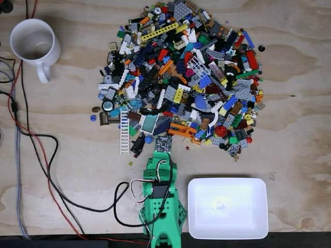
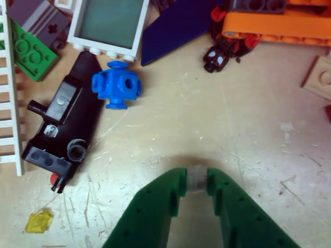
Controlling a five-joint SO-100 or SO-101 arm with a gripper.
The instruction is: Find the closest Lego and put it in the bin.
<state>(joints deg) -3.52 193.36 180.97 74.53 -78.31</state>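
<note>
Pincer (image 2: 196, 178) shut and empty, poised over bare counter (image 2: 217, 129) beside the Lego pile (image 1: 181, 72). Transfer to the bin (image 1: 227, 227) remains outstanding.

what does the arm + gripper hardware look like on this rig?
Bright green printed arm, black servo block mid-body, black, white and red cables looping off it. A grey-and-black patterned part sits near the tip. In the wrist view the gripper shows two green tapered fingers with small holes.
</note>
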